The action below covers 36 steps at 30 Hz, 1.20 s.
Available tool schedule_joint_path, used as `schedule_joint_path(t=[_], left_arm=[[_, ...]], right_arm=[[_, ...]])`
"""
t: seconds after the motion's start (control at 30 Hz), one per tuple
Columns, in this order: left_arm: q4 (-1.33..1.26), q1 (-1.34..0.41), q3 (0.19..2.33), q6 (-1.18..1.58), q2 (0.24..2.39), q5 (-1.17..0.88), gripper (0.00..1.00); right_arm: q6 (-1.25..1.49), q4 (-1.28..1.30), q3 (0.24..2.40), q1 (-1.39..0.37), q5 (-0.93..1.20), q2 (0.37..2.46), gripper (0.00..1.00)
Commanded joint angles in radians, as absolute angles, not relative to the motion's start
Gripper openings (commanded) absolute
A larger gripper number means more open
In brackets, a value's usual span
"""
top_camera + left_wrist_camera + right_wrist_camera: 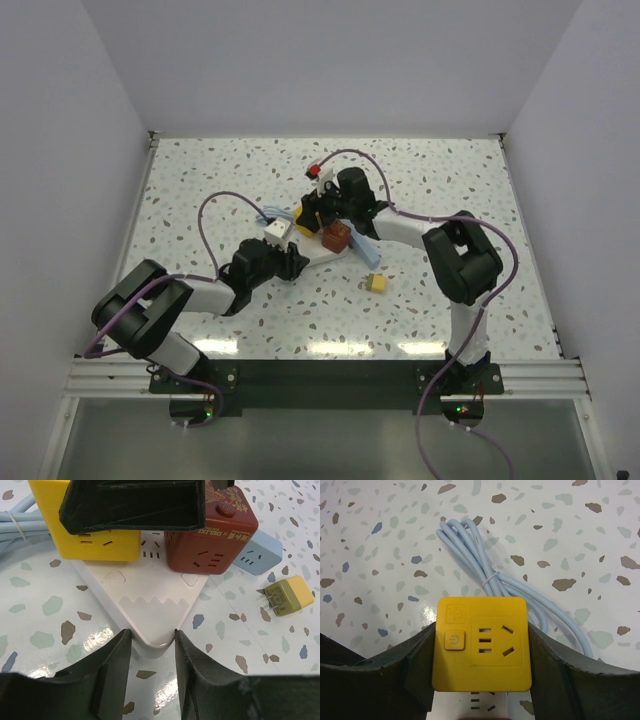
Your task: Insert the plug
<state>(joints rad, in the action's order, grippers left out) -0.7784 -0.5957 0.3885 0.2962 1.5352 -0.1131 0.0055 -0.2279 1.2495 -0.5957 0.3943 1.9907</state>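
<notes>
Right gripper (481, 647): gripped the yellow cube plug (485, 630) over the white strip's (150, 610) far-left end | Left gripper (150, 645): pinched the strip's near corner | Risk: that slight corner hold could let the strip pivot under pressure, so the prongs miss their slots.

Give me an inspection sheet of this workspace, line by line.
Surface: speckled terrazzo table.
Job's things: white power strip; yellow cube adapter on top of it, seating cannot be told.
Clutter: red cube adapter on the strip, pale blue adapter beside it, loose yellow plug.
End effectors: left end effector shut on the strip's tip; right end effector shut on the yellow cube adapter.
Cables: pale blue cord, tied; purple arm cables.
Surroundings: plain white walls.
</notes>
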Motion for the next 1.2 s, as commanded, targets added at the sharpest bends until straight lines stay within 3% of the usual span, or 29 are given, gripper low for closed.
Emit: schedule_joint_path(t=[0.0, 0.27, 1.17], left_arm=[[-0.692, -0.574, 0.35, 0.252, 1.575, -0.113, 0.31], [-0.712, -0.54, 0.339, 0.262, 1.586, -0.137, 0.29], [-0.669, -0.532, 0.311, 0.278, 1.479, -0.075, 0.27]], right_arm=[[-0.025, 0.166, 1.181, -0.644, 0.388, 2.138, 0.0], [0.041, 0.081, 1.074, -0.647, 0.37, 2.12, 0.0], [0.124, 0.008, 1.008, -0.719, 0.37, 2.258, 0.0]])
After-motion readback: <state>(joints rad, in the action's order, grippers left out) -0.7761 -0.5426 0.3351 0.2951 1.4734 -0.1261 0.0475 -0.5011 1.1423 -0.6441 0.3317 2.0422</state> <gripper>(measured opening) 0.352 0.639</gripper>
